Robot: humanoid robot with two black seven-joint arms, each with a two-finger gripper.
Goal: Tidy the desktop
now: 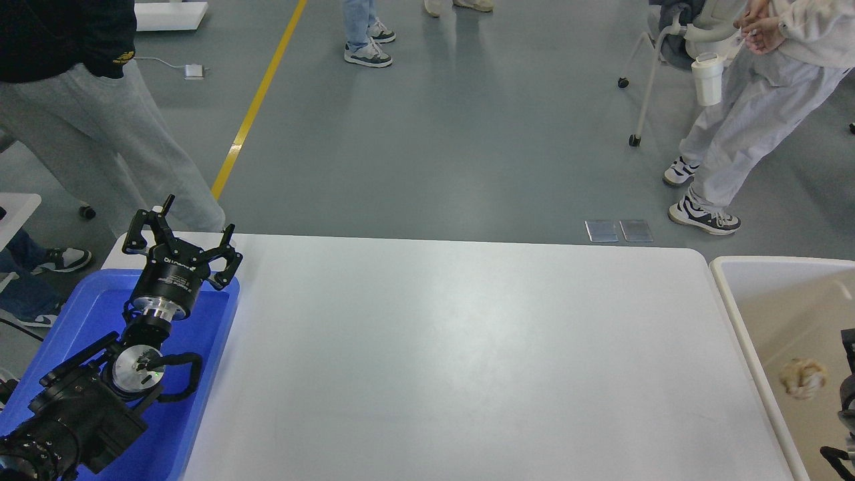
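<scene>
The white desktop (467,361) fills the middle of the head view and nothing lies on it. My left gripper (198,217) is open and empty, held above the far right corner of the blue tray (73,327) at the desktop's left edge. A crumpled beige paper ball (804,378) is inside the cream-rimmed beige bin (735,267) at the right. Only a dark sliver of my right arm (849,387) shows at the right edge over the bin, just right of the ball; its fingers cannot be made out.
People stand on the grey floor beyond the desktop: one close behind the far left corner (100,133), one at the far right (741,127) by a wheeled chair (651,73). A yellow floor line (254,107) runs away at the left.
</scene>
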